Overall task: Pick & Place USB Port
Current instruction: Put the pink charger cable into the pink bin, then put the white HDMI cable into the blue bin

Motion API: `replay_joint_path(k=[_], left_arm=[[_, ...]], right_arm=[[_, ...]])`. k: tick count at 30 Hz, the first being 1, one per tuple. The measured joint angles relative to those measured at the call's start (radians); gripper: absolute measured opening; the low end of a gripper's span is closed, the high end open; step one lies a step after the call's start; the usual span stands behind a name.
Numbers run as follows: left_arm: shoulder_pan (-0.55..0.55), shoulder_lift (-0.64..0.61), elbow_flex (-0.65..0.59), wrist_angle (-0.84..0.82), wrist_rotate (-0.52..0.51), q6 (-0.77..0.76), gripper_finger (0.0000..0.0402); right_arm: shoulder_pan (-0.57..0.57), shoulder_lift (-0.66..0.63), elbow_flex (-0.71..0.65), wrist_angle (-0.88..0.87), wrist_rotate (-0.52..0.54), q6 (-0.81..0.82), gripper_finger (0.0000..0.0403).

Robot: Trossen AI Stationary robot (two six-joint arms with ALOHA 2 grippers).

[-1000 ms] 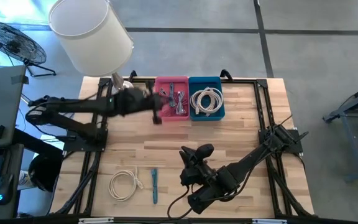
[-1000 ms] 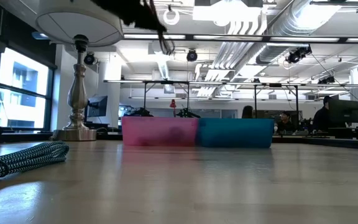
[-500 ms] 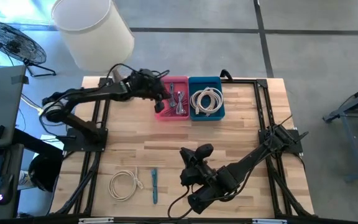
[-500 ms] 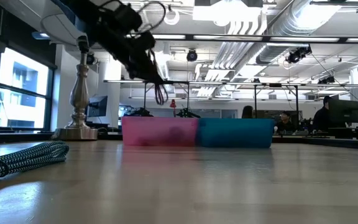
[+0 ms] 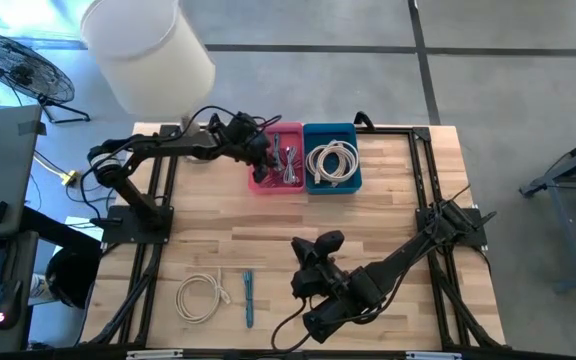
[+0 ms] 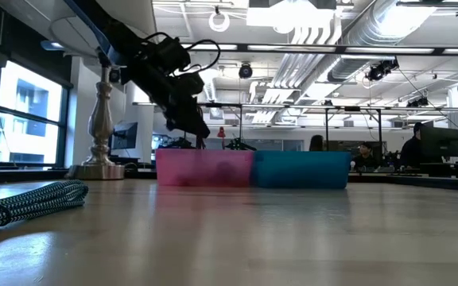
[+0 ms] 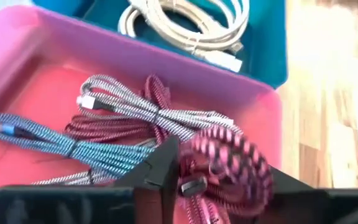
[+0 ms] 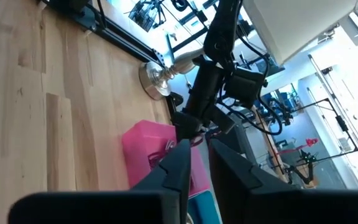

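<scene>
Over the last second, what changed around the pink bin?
The left gripper came down over the pink bin, carrying a pink-and-black cable. The cable now hangs into the bin among the others. The right gripper, blue bin, white cable and blue cable stayed put.

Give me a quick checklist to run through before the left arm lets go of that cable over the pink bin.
1. Left gripper over the pink bin, not the blue bin: ok.
2. Red-and-black braided cable between the left fingers, hanging above the bin floor: ok.
3. Grip already released: cannot tell.
4. Room in the bin: ok, though other braided cables lie inside.
5. Right gripper clear of the bins, near the table's front: ok.
6. White coil and blue cable still to sort: not ok.
</scene>
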Motion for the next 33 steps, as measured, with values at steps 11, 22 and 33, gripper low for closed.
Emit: replay_joint_path(k=[11, 22, 33], left_arm=[[-0.017, 0.0, 0.0, 0.019, 0.044, 0.009, 0.0147], [-0.068, 0.0, 0.021, 0.14, 0.095, 0.008, 0.0159], [-0.158, 0.0, 0.16, 0.144, 0.286, 0.026, 0.0158]], right_arm=[[-0.025, 0.0, 0.0, -0.043, -0.088, 0.045, 0.0069], [-0.058, 0.0, 0.0, -0.051, -0.179, 0.082, 0.0069], [-0.041, 0.0, 0.0, -0.052, -0.169, 0.087, 0.0056]])
